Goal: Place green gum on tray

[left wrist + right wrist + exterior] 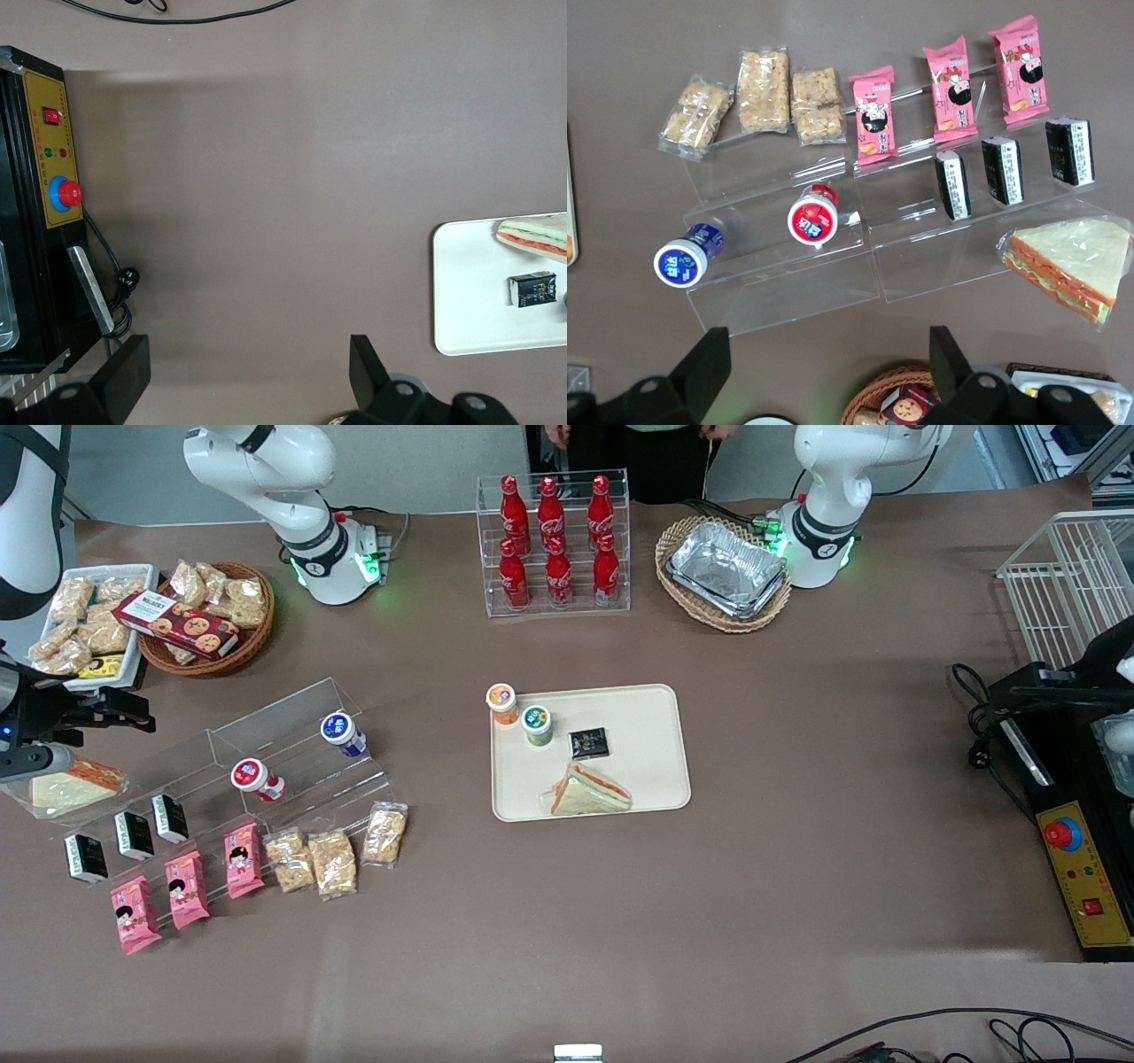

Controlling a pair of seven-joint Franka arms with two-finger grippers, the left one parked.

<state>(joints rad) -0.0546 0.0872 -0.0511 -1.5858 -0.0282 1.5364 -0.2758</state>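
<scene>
The green gum point(536, 724) stands upright on the beige tray point(651, 766), near the tray's corner toward the working arm's end, beside an orange-lidded bottle point(502, 701). A wrapped sandwich point(589, 793) and a black packet point(589, 742) also lie on the tray. The tray also shows in the left wrist view point(469, 292). My right gripper point(133, 713) is open and empty. It hovers at the working arm's end of the table, far from the tray, over bare table between the clear acrylic stand point(833, 283) and a wicker basket point(899, 398); its fingers point(700, 363) are wide apart.
The acrylic stand point(292, 753) holds a blue-lidded bottle point(682, 263), a red-lidded bottle point(812, 219), black packets, pink snacks and cereal bars. A wrapped sandwich point(1067, 261) lies beside it. A cola rack point(554, 540), a foil-tray basket point(725, 571) and a snack basket point(208, 620) stand farther from the camera.
</scene>
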